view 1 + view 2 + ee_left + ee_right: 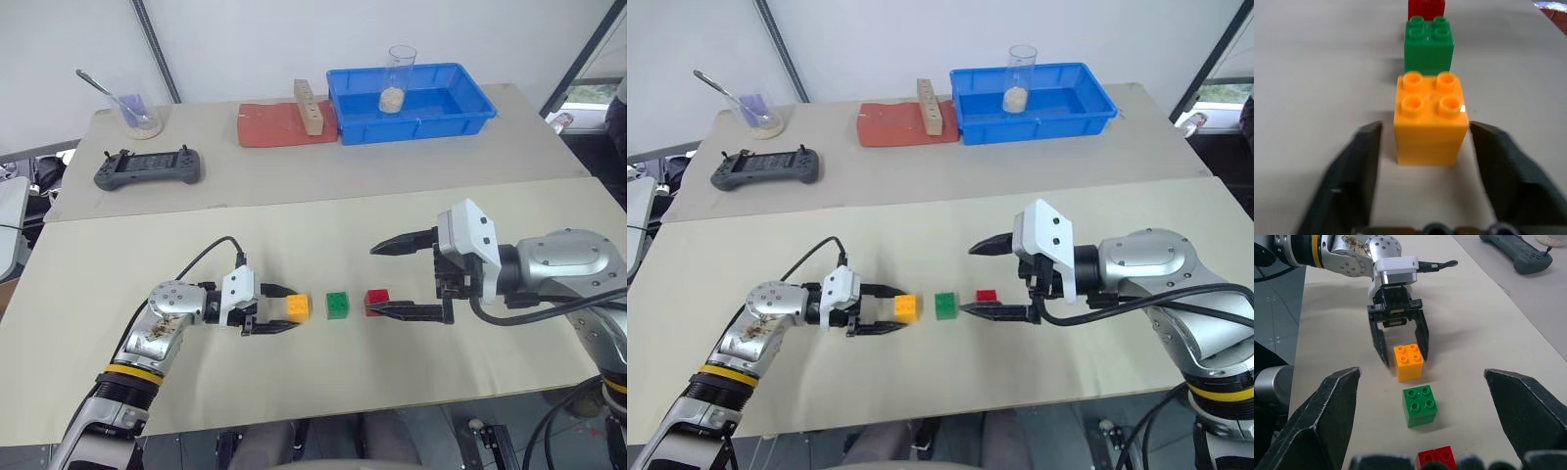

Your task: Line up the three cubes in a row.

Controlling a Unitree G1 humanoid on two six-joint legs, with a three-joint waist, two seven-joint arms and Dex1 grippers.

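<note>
Cubes sit in a line on the tan table point(147, 284) between my two hands: yellow-orange cube point(298, 306), green cube point(337, 305), red cube point(377, 299), each a little apart from its neighbour, studs up. My left gripper point(286, 309) is spread, one finger either side of the yellow-orange cube with a gap showing on both flanks in the left wrist view, so it pinches nothing. My right gripper point(400, 278) hangs wide apart and empty over the red end, its lower finger well above the table. Handling judgement: hollow hard plastic, so light, stiff, not fragile; the smooth glossy walls may slip or let a cube skid across the table if nudged off-centre. Best hold looks to be the two flat opposite side walls, low and square-on, below the studs. Row appears essentially formed; only spacing might need trimming.
</note>
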